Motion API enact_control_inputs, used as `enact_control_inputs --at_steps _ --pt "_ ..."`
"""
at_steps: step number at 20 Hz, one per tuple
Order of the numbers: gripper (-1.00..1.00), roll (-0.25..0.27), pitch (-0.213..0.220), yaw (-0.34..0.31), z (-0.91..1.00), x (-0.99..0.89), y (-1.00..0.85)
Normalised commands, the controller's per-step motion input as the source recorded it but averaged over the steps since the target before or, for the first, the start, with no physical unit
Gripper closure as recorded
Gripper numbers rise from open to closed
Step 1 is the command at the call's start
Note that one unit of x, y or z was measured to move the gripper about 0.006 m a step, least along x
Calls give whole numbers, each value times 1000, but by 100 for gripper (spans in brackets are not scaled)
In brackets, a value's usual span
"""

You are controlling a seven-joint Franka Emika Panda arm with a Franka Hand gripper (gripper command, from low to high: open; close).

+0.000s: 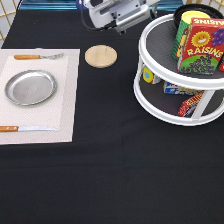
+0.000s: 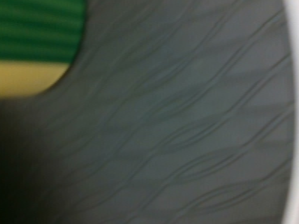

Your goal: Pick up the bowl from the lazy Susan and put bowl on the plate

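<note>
- Hand (image 1: 131,22), top centre of frame; grip state I cannot tell.
- Glossy black round bowl (image 1: 186,11) probably sits behind the raisin box (image 1: 200,47).
- Approach over the white lazy Susan (image 1: 165,107), avoiding that box.

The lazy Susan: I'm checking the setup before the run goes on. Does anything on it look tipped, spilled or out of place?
Nothing stands out. On the lazy Susan the raisins box stands upright on the top shelf, with the black bowl behind it. Small packets sit on the lower shelf. The gripper is near the top edge of the exterior view.
</note>
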Motion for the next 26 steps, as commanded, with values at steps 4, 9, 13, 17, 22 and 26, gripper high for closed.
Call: enact_control_inputs --at_steps 4,9,13,17,22,26 --pt "-100 -58 -15 -65 -76 8 489" --pt "-100 -1 -17 -53 -298 68 -8" --pt "-100 0 -73 -2 -440 -77 22" --pt "-100 0 -114 -4 -263 -194 94" --pt "-100 0 -79 -1 -31 196 -11" --pt "-100 4 -68 0 -16 522 -179"
